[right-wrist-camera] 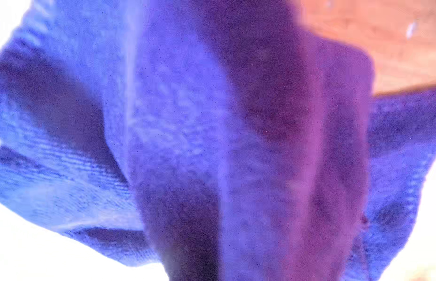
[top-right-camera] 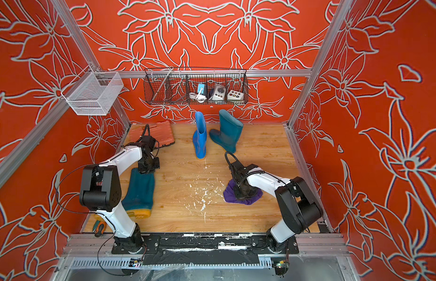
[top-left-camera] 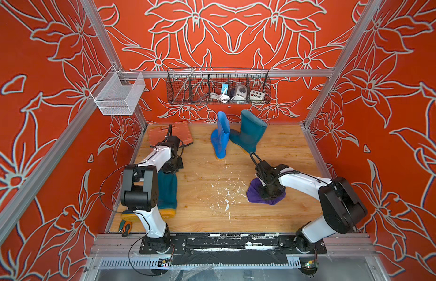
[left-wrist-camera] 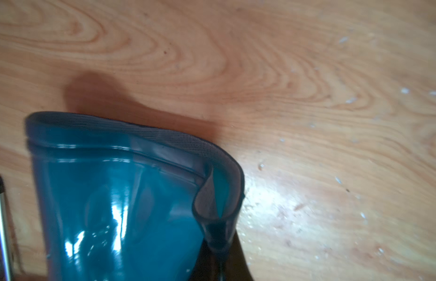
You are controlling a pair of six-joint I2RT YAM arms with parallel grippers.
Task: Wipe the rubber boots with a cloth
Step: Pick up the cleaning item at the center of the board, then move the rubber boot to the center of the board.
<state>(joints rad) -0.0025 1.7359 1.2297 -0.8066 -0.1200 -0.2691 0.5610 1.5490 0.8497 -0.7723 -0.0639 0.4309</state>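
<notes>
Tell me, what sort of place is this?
Most likely a robot test booth, not a real room: a left arm and a right arm are mounted along the front of a wooden table, an aluminium frame runs along floral red walls, and a wire basket of gadgets hangs behind.

The left arm [top-left-camera: 151, 165] half hides the lying teal boot [top-left-camera: 167, 191], and cloth [top-left-camera: 252, 192] swallows the tips of the right claw [top-left-camera: 269, 194].
</notes>
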